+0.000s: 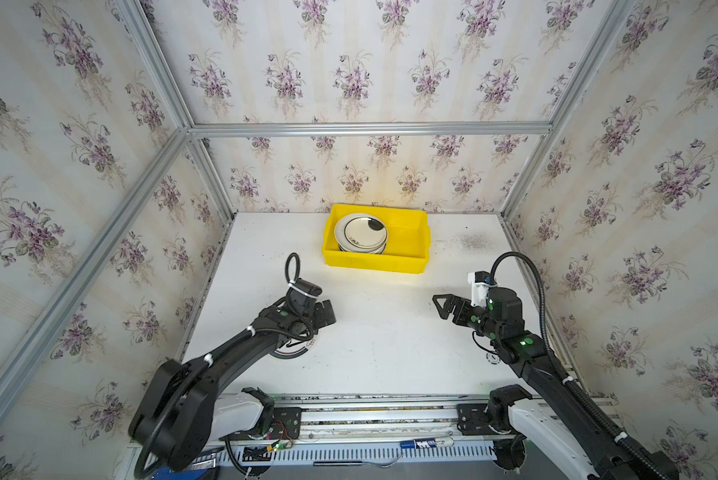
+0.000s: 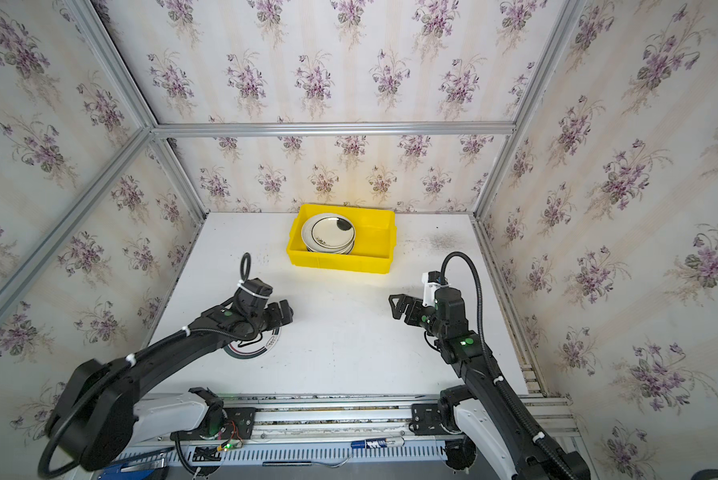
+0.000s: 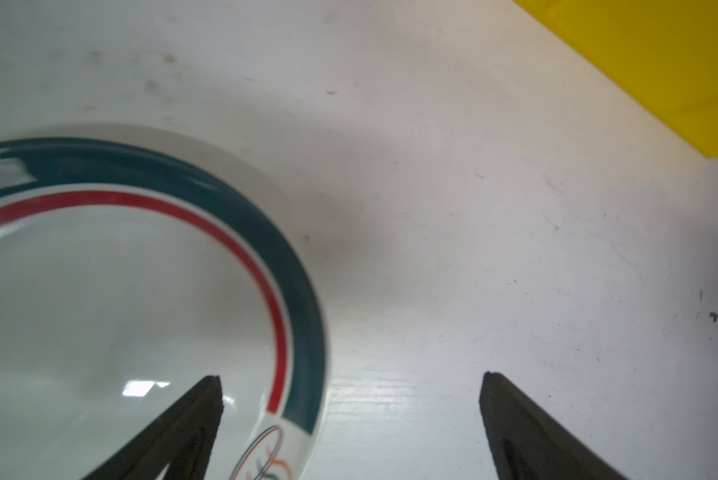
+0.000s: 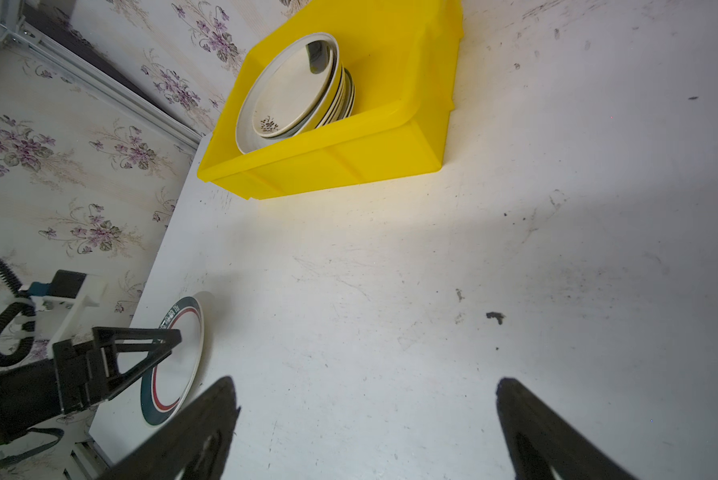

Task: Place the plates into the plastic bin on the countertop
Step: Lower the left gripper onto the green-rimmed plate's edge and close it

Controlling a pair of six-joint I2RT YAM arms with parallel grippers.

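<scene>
Nearly done. The yellow plastic bin sits at the far edge of the countertop, against the wallpapered back wall. A stack of plates fills the bin's left half in both top views. The top one is cream with a thin dark ring and a small floral mark. There are several under it, exact count unclear. The other half of the bin is bare.

One plate is left: the white plate with teal and red rings, flat on the countertop, well apart from the bin, nearer the arm bases and to the bin's left.

Left gripper has its jaws spread wide and holds nothing. It straddles that plate's rim, one finger over the well and one over bare top. Contact can't be told.

Right gripper is also spread and empty, above bare countertop on the bin's near-right side.

Still to do, by my read: grab the ringed plate and put it in the bin.
</scene>
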